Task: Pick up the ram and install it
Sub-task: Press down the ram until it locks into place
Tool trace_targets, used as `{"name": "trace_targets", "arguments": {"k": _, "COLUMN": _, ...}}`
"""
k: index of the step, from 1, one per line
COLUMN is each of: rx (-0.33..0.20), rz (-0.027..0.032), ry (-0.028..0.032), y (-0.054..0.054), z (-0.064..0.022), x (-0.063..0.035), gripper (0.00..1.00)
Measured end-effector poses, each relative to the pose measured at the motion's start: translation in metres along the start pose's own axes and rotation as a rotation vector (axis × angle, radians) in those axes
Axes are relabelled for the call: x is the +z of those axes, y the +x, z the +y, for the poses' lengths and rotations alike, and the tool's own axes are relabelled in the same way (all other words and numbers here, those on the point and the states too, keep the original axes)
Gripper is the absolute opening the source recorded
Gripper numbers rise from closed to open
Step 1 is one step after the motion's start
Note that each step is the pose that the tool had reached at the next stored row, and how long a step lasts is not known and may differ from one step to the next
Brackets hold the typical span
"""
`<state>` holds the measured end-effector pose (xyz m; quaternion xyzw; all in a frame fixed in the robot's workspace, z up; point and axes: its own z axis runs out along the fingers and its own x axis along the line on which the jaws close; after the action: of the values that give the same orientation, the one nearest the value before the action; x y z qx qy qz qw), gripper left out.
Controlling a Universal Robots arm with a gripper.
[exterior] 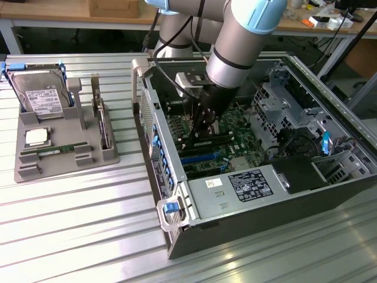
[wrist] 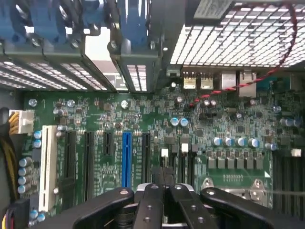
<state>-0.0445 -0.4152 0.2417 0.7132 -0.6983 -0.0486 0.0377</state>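
The closed tool (wrist: pixel 164 191) hangs over the green motherboard (wrist: pixel 143 119).

From high and well back, the exterior view looks down across the surface (exterior: pixel 70 236) at my arm (exterior: pixel 235 53) inside the open computer case (exterior: pixel 194 236), while my wrist view stares close at its motherboard (wrist: pixel 143 119), which both views share.

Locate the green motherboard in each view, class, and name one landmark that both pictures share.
Exterior view: the motherboard lies inside the open computer case, beneath the robot arm.
Wrist view: the motherboard spreads across the background, carrying long slots, one of them a blue slot.
Shared landmark: the row of blue clips on the case wall beside the board.
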Motion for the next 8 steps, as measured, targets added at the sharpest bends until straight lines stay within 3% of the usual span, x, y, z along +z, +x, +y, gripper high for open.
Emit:
{"name": "trace_targets", "arguments": {"k": 1, "rx": 0.000, "rz": 0.0001, "ry": -0.0010, "y": 0.000, "z": -0.0108, "x": -0.0015, "gripper": 0.11}}
{"name": "trace_targets", "arguments": {"k": 3, "rx": 0.000, "rz": -0.0022, "ry": -0.0117, "y": 0.001, "z": -0.0377, "x": -0.0046, "gripper": 0.11}}
{"name": "trace_targets", "arguments": {"k": 6, "rx": 0.000, "rz": -0.0025, "ry": -0.0226, "y": 0.001, "z": -0.0611, "x": -0.0073, "gripper": 0.11}}
{"name": "trace_targets", "arguments": {"k": 8, "rx": 0.000, "rz": -0.0027, "ry": -0.0321, "y": 0.002, "z": -0.0825, "x": -0.0099, "gripper": 0.11}}
